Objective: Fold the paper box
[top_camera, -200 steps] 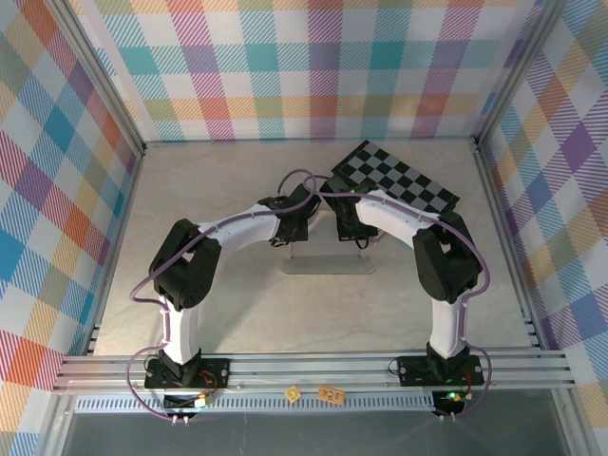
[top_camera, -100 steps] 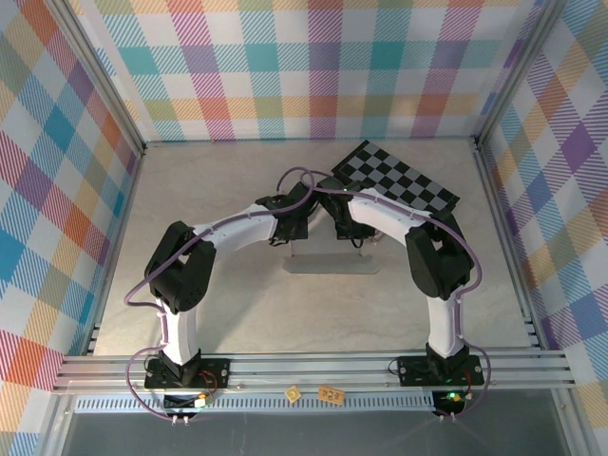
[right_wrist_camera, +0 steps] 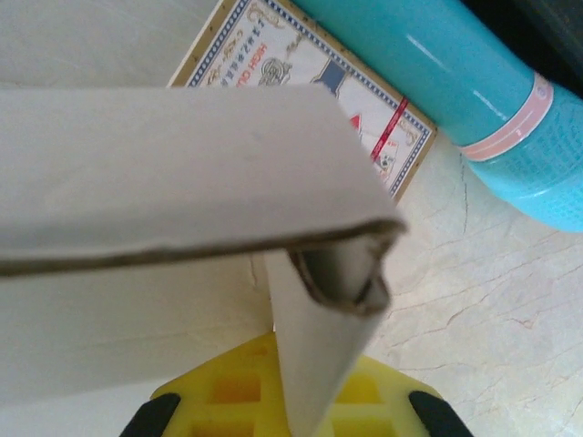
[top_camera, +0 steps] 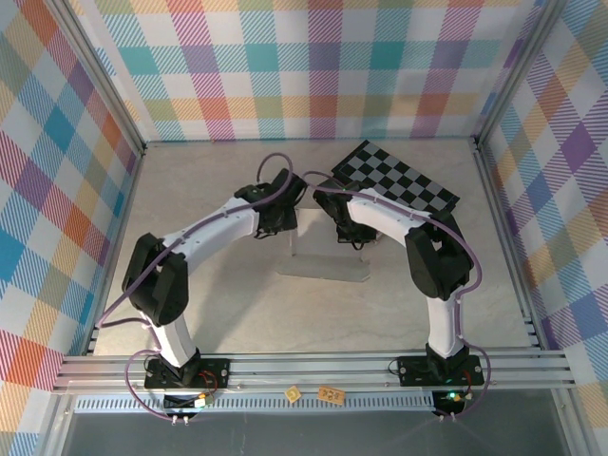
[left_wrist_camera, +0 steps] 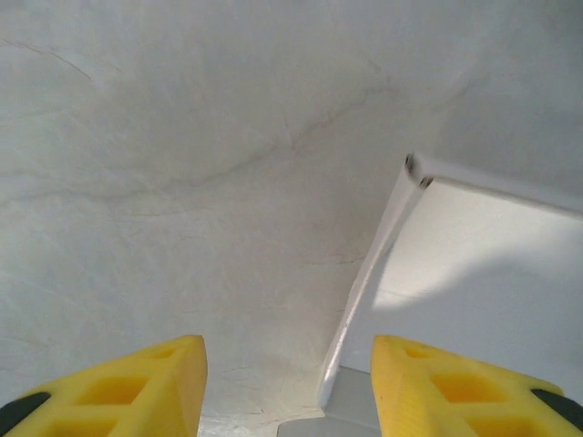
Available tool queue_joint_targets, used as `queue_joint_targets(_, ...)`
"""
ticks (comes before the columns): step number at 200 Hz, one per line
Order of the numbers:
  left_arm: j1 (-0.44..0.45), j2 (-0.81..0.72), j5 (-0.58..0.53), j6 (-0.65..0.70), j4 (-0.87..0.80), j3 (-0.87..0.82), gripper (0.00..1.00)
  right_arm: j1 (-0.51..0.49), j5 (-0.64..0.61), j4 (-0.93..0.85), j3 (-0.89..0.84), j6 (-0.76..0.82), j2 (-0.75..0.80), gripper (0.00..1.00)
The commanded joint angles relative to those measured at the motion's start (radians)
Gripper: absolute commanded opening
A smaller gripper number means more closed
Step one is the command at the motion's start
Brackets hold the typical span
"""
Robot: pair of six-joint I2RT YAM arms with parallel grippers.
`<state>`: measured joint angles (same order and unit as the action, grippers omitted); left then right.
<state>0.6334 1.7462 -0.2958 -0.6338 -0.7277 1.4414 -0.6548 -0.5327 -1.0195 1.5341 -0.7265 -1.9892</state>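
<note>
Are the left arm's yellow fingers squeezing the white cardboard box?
No, the left gripper has its yellow fingers spread apart, not clamped on the white cardboard box.

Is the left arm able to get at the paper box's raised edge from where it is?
Likely yes. The left gripper is open, and the paper box's raised edge runs just ahead, in line with the gap between its fingers, with bare table to its left.

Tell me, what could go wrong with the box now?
1. The left gripper is open and holds nothing, so the right gripper alone pinches the paper box by one raised wall; the fold might spring back.
2. That thin wall could crease or tear if tugged.
3. The teal bottle is close by; a swing might bump it.
</note>
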Motion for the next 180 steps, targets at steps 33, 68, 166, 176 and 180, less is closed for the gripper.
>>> queue_joint_targets(33, -0.041, -0.117, -0.014, -0.072, -0.132, 0.109, 0.51, -0.006, 0.078, -0.146, 0.067, -0.166, -0.049, 0.0)
queue_joint_targets(68, -0.055, -0.145, 0.012, -0.074, -0.183, 0.16, 0.5, -0.005, 0.191, -0.226, 0.112, -0.384, -0.084, 0.0)
queue_joint_targets(166, -0.081, -0.239, -0.008, -0.031, -0.306, 0.282, 0.49, 0.032, 0.657, -0.342, 0.251, -0.914, -0.222, 0.0)
queue_joint_targets(176, -0.081, -0.243, -0.006, -0.03, -0.311, 0.283, 0.48, 0.032, 0.675, -0.356, 0.274, -0.938, -0.243, 0.0)
queue_joint_targets(180, -0.081, -0.245, -0.004, -0.03, -0.313, 0.283, 0.48, 0.033, 0.681, -0.363, 0.282, -0.952, -0.252, 0.0)
